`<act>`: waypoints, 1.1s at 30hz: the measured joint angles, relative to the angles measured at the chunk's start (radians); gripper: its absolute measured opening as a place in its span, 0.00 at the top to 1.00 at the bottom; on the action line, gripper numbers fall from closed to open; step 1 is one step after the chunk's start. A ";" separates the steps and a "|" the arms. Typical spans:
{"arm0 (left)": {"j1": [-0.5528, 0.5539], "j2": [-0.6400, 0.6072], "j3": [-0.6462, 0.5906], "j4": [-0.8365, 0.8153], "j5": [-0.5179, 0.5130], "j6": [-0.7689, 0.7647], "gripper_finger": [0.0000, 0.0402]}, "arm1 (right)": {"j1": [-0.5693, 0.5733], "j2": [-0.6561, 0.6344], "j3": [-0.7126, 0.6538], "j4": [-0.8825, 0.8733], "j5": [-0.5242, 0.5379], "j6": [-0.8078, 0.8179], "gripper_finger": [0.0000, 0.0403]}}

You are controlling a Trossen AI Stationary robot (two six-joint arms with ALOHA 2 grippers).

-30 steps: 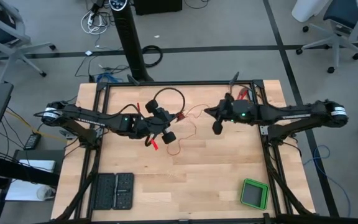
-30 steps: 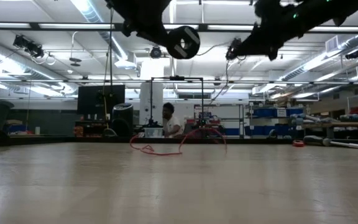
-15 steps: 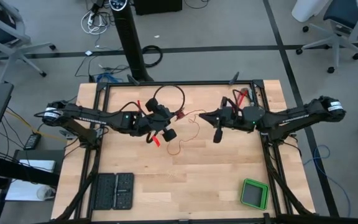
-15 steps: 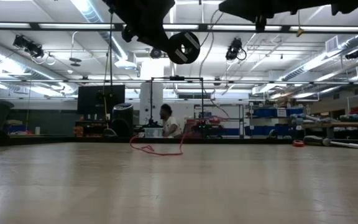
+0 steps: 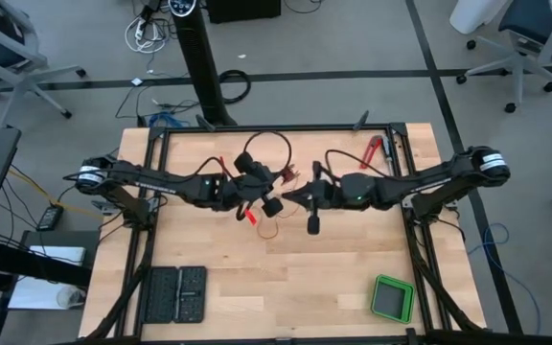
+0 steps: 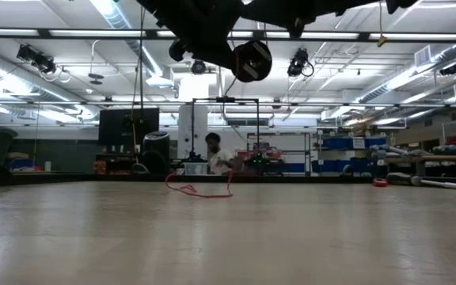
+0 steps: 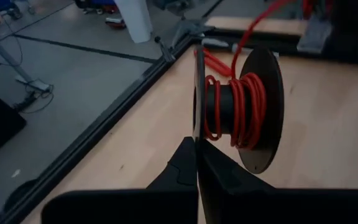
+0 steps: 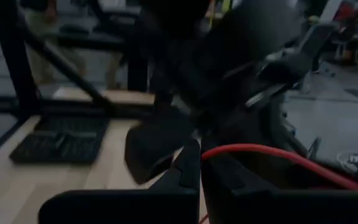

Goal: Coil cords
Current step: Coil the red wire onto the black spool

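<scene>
The cord is a thin red wire, partly wound on a black spool (image 7: 241, 109) that hangs above the table's middle (image 5: 274, 206). My left gripper (image 7: 196, 146) is shut on the spool. My right gripper (image 8: 201, 148), close to the spool's right (image 5: 293, 195), is shut on a free stretch of the wire (image 8: 278, 155). A slack loop of the wire (image 5: 271, 230) lies on the table below them and shows in the low view (image 6: 200, 190). My left gripper pinches one flange of the spool at its rim (image 7: 197, 127) between its two fingers. The fingers come from the table's left, slanting a little down. The spool is lifted clear of the table with its axis about level. My right gripper pinches the red wire (image 8: 213, 151) between its fingertips, coming about level from the table's right. The wire runs off from the fingers in a gentle arc and is clear of the table there.
My left arm's own black cable arches up just beyond the spool. A red-handled tool (image 5: 372, 150) lies at the far right, a green box (image 5: 392, 299) at the near right and two black trays (image 5: 177, 294) at the near left. A black frame (image 5: 276, 129) edges the table.
My right gripper has travelled toward the table's left, up to the spool, still shut on the wire, and has rolled somewhat. My left gripper has shifted slightly toward the right with the spool. The loose wire on the table has drawn into a smaller loop.
</scene>
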 joint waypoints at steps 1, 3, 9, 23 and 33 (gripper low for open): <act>0.000 0.000 0.000 0.014 0.002 -0.005 1.00 | 0.000 0.011 0.007 -0.014 -0.002 0.000 1.00; 0.000 0.000 0.000 0.052 0.032 -0.007 1.00 | 0.000 0.035 0.020 -0.030 -0.005 0.000 1.00; 0.000 -0.001 -0.002 0.090 0.204 0.000 1.00 | -0.011 0.082 0.038 -0.076 -0.012 0.010 1.00; 0.000 0.000 0.000 0.188 0.147 -0.131 1.00 | 0.033 0.126 0.042 -0.079 0.293 -0.093 1.00; 0.000 0.000 0.001 0.228 0.176 -0.181 1.00 | 0.052 0.127 0.041 -0.183 0.403 -0.258 0.99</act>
